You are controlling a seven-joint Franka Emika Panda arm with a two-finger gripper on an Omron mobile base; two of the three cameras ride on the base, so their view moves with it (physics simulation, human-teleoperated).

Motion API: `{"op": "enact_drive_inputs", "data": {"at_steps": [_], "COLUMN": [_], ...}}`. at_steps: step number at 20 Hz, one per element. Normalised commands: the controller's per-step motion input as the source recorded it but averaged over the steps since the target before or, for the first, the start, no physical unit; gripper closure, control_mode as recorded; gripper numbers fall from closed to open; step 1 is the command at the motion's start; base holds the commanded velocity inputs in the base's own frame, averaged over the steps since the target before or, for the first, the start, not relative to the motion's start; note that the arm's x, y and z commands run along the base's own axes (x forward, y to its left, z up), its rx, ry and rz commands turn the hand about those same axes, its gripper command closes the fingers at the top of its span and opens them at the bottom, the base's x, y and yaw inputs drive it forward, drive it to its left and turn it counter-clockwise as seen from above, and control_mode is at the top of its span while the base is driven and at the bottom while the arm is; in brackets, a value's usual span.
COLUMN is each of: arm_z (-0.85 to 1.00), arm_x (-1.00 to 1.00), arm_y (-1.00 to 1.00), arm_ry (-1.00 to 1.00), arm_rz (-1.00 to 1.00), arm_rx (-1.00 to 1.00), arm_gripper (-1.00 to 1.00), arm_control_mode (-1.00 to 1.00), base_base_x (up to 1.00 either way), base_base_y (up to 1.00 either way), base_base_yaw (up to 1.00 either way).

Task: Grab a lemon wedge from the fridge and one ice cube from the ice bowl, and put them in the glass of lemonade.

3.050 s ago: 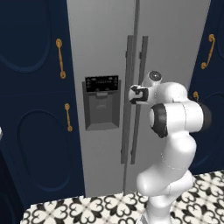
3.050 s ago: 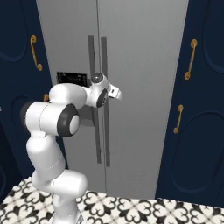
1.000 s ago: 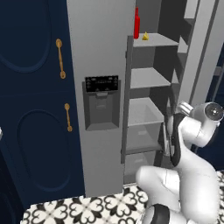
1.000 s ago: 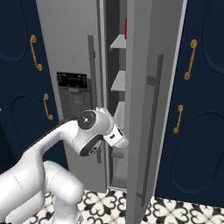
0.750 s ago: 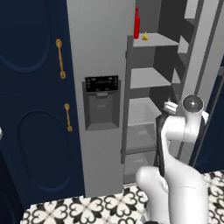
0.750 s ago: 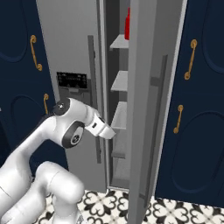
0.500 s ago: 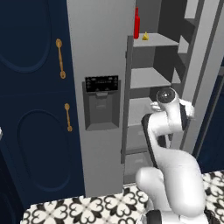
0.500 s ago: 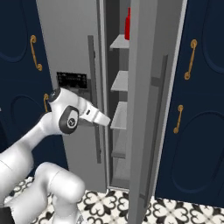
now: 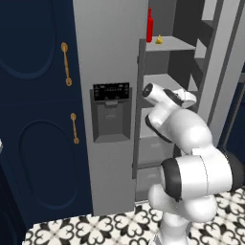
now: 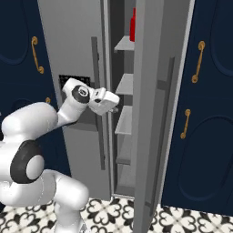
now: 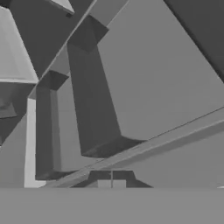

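Lemon wedge (image 9: 158, 40) on top shelf — well above shut gripper (image 10: 114, 108).

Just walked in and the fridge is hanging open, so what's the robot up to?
The white robot arm is working at the tall grey side-by-side fridge, whose right door stands open. Its gripper is shut, holds nothing, and sits at the opening near the middle shelves. The tiny bright yellow lemon wedge lies on the top shelf beside a tall red bottle, well above the gripper and not yet touched.
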Motion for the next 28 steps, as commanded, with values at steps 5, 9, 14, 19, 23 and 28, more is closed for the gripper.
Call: {"op": "enact_drive_inputs", "data": {"at_steps": [5, 9, 14, 19, 23, 28], "arm_z": [0.00, -0.17, -0.01, 0.00, 0.00, 0.00], "arm_x": [0.38, 0.05, 0.16, 0.00, 0.00, 0.00], "arm_y": [-0.51, -0.11, -0.47, -0.97, -1.00, -0.98], "arm_ry": [0.18, 0.00, 0.15, 0.15, 0.11, 0.06], "arm_rz": [0.00, -0.04, -0.03, -0.02, -0.07, -0.09], "arm_rx": [-0.11, 0.00, -0.02, 0.00, 0.00, 0.00], "arm_gripper": [1.00, -1.00, -1.00, -1.00, -1.00, -1.00], "arm_control_mode": [-1.00, -1.00, -1.00, -1.00, -1.00, -1.00], "base_base_x": [0.00, 0.00, 0.00, 0.00, 0.00, 0.00], "base_base_y": [0.00, 0.00, 0.00, 0.00, 0.00, 0.00], "base_base_yaw": [0.00, 0.00, 0.00, 0.00, 0.00, 0.00]}}
